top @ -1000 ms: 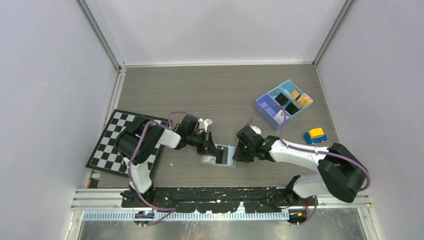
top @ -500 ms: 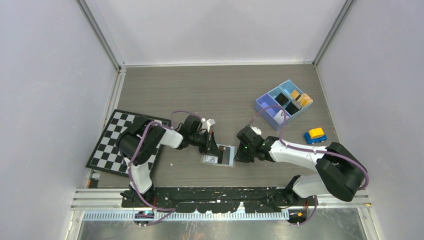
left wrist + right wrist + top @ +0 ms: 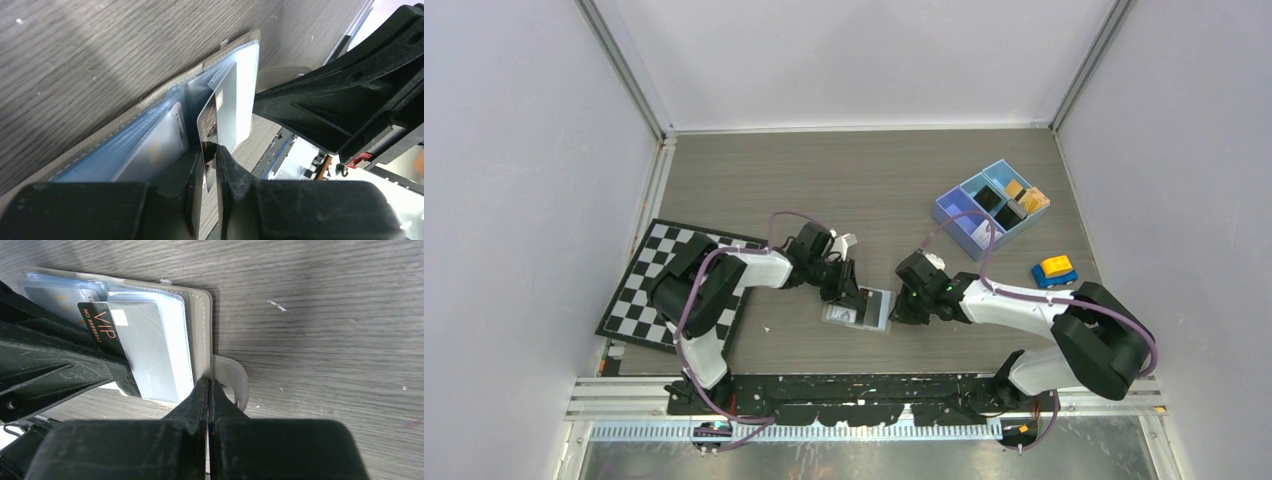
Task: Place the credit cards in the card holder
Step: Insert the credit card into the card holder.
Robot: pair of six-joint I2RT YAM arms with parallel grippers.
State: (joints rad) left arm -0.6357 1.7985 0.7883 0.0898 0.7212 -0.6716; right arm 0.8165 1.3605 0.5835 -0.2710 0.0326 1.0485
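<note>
One credit card (image 3: 155, 147) is pocketed in the card holder (image 3: 199, 325); the VIP card (image 3: 100, 322), gripped by the left pincer (image 3: 210, 150), is half inserted; the right pincer (image 3: 207, 387) is clenched at the holder's edge

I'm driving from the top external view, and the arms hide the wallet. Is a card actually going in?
Observer: Yes. The left tool pinches a black VIP card whose far end already sits inside a clear pocket of the card holder.
Operator: What is the right tool doing?
Observer: The right tool is shut, its tips at the holder's edge beside the snap tab.
Operator: Any other cards loaded?
Observer: A whitish card lies in another pocket beside it.
</note>
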